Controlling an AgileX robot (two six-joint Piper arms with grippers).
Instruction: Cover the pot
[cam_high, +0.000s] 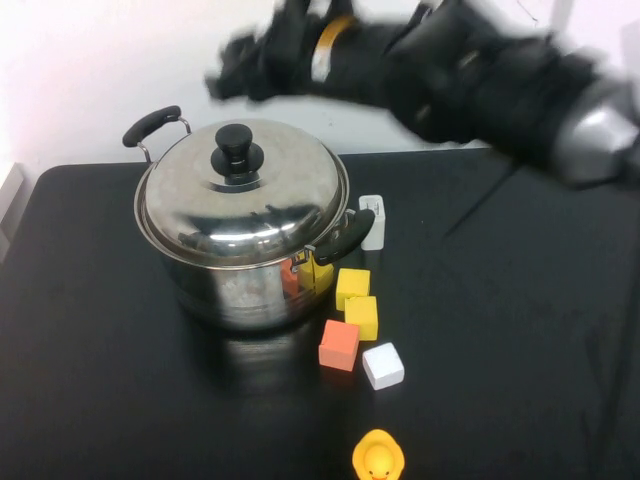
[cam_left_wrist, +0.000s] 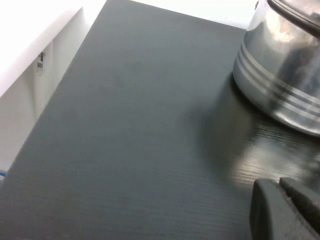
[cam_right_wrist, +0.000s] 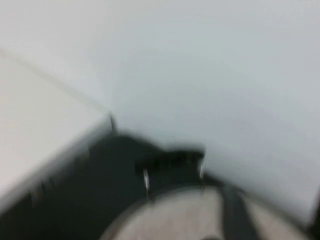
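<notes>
The steel pot (cam_high: 230, 290) with two black side handles stands at the left middle of the black table. The domed steel lid (cam_high: 195, 200) with a black knob (cam_high: 237, 152) sits on its rim. My right gripper (cam_high: 232, 78) is a blur in the air above and behind the pot, well clear of the knob, open and empty. In the right wrist view one dark finger (cam_right_wrist: 232, 210) crosses the lid (cam_right_wrist: 170, 215) below, with a pot handle (cam_right_wrist: 172, 160) beyond. My left gripper (cam_left_wrist: 280, 187) is shut and empty, low, well in front of the pot (cam_left_wrist: 285, 65).
Two yellow blocks (cam_high: 352, 287), an orange block (cam_high: 339, 344) and a white block (cam_high: 383, 365) lie just right of the pot. A white upright block (cam_high: 372, 220) stands by the right handle. A yellow duck (cam_high: 378, 457) sits at the front edge. A white wall is behind.
</notes>
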